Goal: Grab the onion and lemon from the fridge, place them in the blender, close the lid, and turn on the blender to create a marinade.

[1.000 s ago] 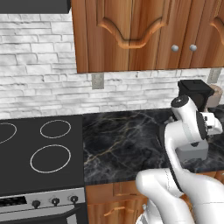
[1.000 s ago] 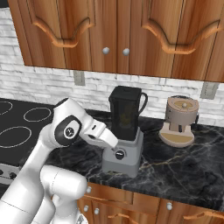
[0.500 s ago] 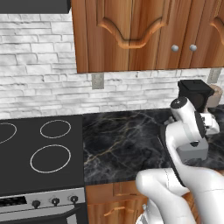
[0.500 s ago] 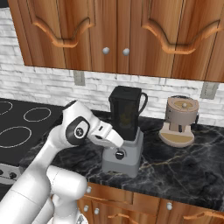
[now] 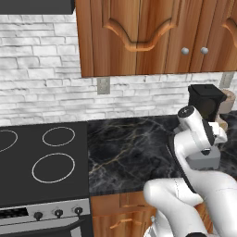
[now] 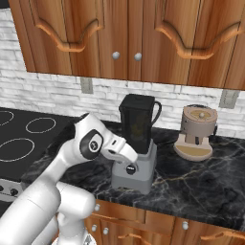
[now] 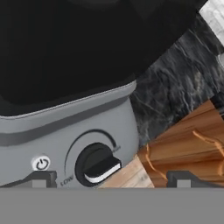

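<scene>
Where claw (image 7: 109, 179) gapes, blender's (image 7: 65, 127) round knob (image 7: 97, 165)

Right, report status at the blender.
Jaws open, gripper holding nothing, close in front of the blender knob. Nothing between them.

Blender (image 6: 135, 160): matt grey plastic base, glossy dark jar. Counter (image 6: 201, 182): polished marble.

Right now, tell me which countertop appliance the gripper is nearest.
The blender, grey base with dark jar; the open gripper sits at its knob. The tan machine stands apart.
</scene>
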